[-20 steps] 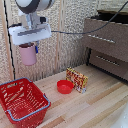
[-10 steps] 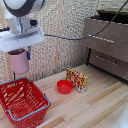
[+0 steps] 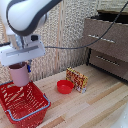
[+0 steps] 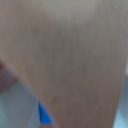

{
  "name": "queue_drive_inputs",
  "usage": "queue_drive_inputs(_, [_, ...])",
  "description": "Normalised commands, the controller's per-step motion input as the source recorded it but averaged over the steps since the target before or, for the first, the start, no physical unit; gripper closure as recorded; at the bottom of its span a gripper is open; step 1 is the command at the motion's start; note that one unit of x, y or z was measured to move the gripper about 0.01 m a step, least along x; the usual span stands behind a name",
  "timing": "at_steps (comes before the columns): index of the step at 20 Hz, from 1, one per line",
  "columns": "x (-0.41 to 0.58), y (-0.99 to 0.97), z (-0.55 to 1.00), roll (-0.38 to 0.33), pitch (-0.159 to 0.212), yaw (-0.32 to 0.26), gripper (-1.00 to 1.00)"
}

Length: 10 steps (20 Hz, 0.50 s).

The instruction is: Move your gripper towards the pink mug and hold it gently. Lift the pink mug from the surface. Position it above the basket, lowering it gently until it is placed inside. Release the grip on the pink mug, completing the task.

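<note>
The small pale pink cylindrical mug (image 3: 19,74) is held upright in the closed fingers of the boxy white gripper (image 3: 20,64), directly above the large red lattice-walled plastic basket (image 3: 22,102). Only in the exterior view are the basket, a shallow red bowl (image 3: 64,86) and a patterned box (image 3: 77,79) seen on the wooden table (image 3: 95,107). The wrist view is filled by a blurred pinkish-brown surface beside a blue fingertip (image 4: 45,115).

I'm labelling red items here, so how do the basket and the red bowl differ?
The basket is large with lattice walls and a grey-blue rim; the red bowl is small, shallow and solid-walled. The basket sits at the exterior view's left under the pink mug held by the end effector; the bowl lies beside the patterned box. Both are red and rest on the wooden table.
</note>
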Motion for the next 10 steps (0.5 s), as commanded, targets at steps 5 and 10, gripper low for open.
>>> queue_drive_inputs(5, [-0.027, -0.01, -0.5, 0.118, -0.118, 0.0, 1.0])
queue_drive_inputs(10, [-0.002, 0.0, -0.43, 0.09, -0.087, 0.007, 1.0])
